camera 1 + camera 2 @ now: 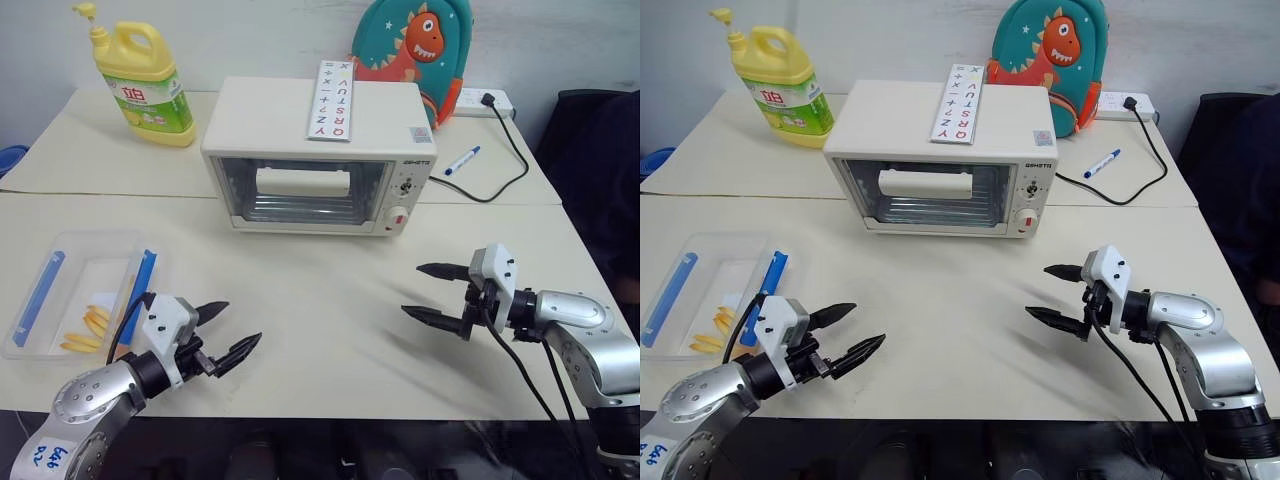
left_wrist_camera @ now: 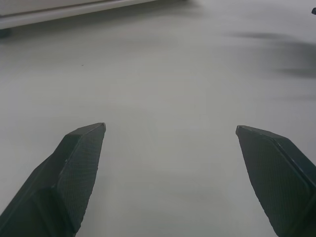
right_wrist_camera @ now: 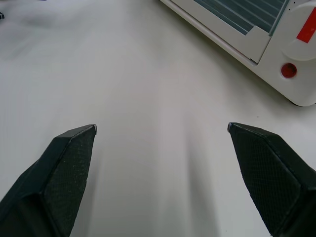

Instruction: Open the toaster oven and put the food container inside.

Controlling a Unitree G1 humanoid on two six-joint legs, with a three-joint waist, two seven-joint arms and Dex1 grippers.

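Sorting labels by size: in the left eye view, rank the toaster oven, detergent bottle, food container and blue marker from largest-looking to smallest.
1. toaster oven
2. food container, though it lies nearer the camera
3. detergent bottle
4. blue marker

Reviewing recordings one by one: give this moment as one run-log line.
toaster oven: door shut | food container: on table, untouched | left claw: open, empty | right claw: open, empty

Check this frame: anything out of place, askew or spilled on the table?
Only one oddity: a letter card lies on top of the toaster oven, slightly askew. The oven door is shut, the food container sits flat, and nothing has spilled.
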